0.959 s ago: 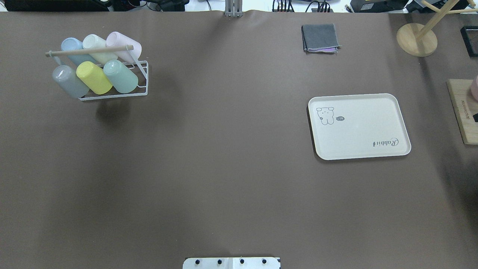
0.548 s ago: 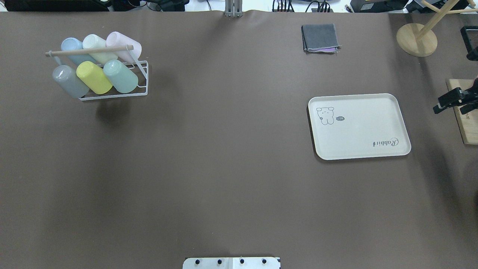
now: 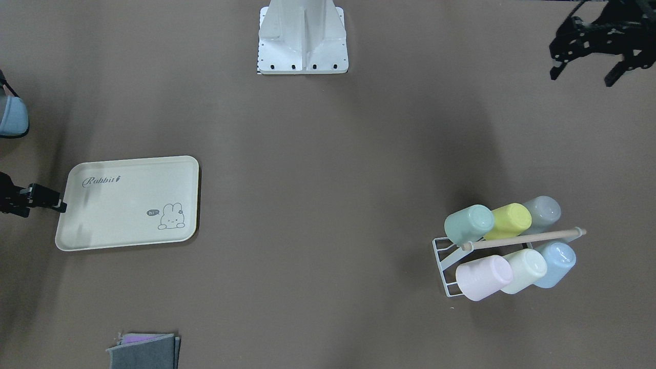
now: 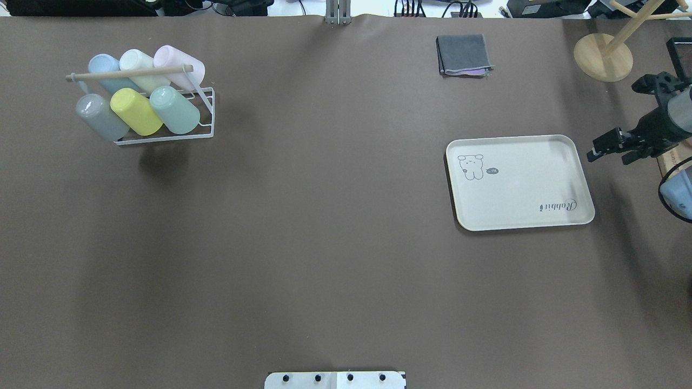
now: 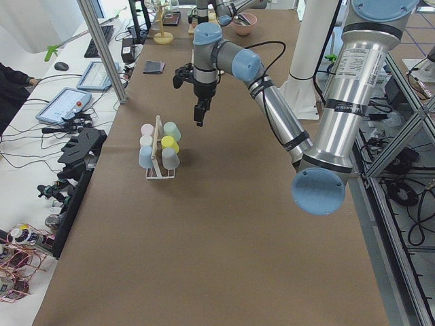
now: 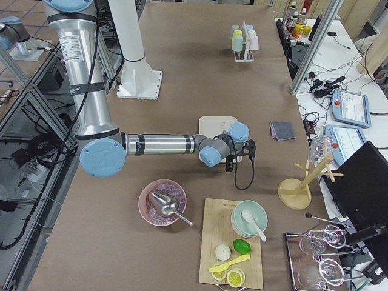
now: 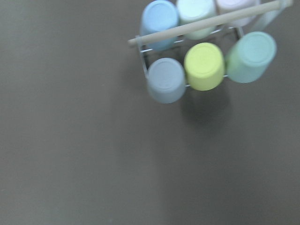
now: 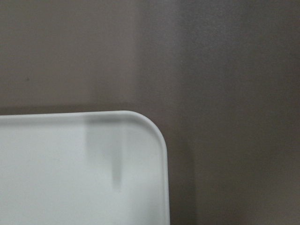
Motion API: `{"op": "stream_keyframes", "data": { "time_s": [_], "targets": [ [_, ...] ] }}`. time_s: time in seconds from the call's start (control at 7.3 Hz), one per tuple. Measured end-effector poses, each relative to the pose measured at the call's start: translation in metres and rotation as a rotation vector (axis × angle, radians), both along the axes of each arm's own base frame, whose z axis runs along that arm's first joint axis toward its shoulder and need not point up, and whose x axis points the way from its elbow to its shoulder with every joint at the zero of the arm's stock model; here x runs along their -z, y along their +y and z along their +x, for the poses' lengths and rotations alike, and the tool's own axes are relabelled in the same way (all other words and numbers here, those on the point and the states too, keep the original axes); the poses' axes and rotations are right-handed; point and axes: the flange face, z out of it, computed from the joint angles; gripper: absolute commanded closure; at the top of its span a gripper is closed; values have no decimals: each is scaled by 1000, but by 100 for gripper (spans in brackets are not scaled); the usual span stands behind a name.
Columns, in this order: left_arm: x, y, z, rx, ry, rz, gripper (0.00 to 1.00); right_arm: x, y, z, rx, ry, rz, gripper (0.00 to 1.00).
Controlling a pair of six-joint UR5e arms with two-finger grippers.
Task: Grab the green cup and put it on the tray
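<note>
— What does the rack hold?

— Six smooth plastic cups, lying tilted in two rows of three on a white wire rack with a round wooden rod across the top. The green cup is at the end of the row nearer the robot, beside the yellow-green cup. It is matte and slightly tapered, and its closed base points up and outward.

— And the tray?

— The tray lies flat on the brown table, well apart from the rack. It is cream plastic, rectangular with rounded corners and a raised rim, printed with a bunny drawing and "Rabbit" lettering.

— The grippers?

— The left gripper hangs in the air near the rack, its fingers spread and apart from the cups. The right gripper sits just beside a corner of the tray, its fingers also apart and gripping nothing.
</note>
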Motion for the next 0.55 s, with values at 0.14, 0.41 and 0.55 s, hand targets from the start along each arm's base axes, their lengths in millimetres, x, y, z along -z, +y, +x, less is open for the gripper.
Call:
{"op": "stream_keyframes", "data": {
  "time_s": [0.14, 0.41, 0.55],
  "targets": [
    [25, 13, 45, -63, -47, 107, 1, 1, -1, -8, 6, 2, 5, 20],
    [58, 47, 132, -202, -159, 344, 2, -1, 0, -14, 13, 5, 4, 28],
    [60, 58, 163, -287, -220, 420, 2, -3, 0, -15, 15, 7, 2, 29]
  ]
}}
